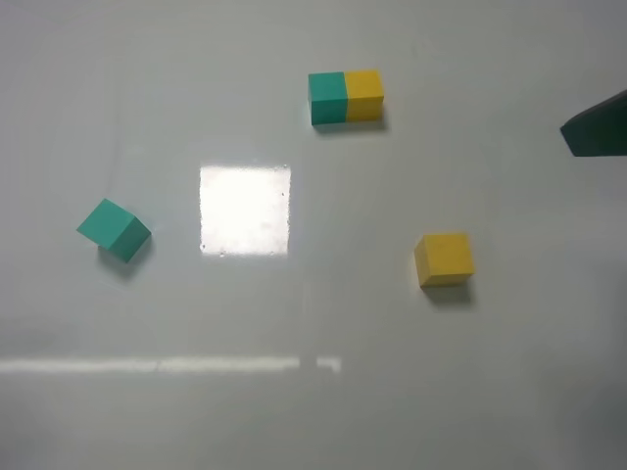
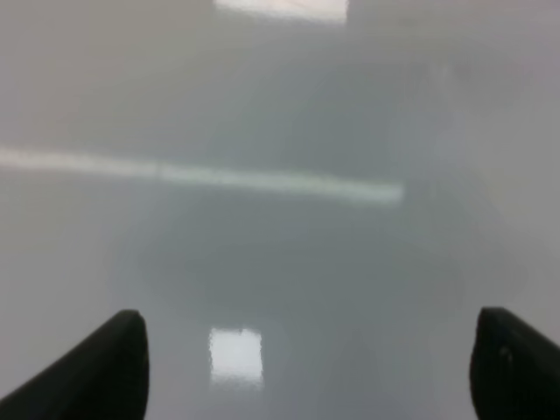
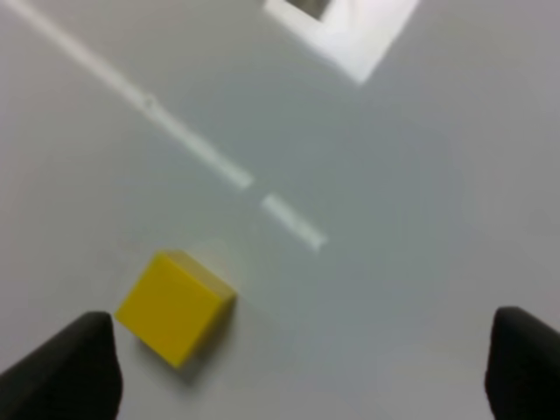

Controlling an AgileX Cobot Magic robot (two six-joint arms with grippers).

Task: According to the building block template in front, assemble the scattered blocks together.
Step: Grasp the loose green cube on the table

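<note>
The template (image 1: 346, 97), a teal and yellow two-cube bar, lies at the back middle of the grey table. The loose teal cube (image 1: 114, 229) sits at the left, turned at an angle. The loose yellow cube (image 1: 445, 258) sits right of centre; it also shows in the right wrist view (image 3: 174, 307), near one fingertip. My right gripper (image 3: 302, 385) is open and empty, and its dark tip (image 1: 596, 125) enters the high view at the right edge, apart from the yellow cube. My left gripper (image 2: 306, 372) is open and empty over bare table; it is out of the high view.
A bright square glare patch (image 1: 245, 210) lies mid-table between the cubes. A pale light streak (image 1: 167, 365) runs across the front of the table.
</note>
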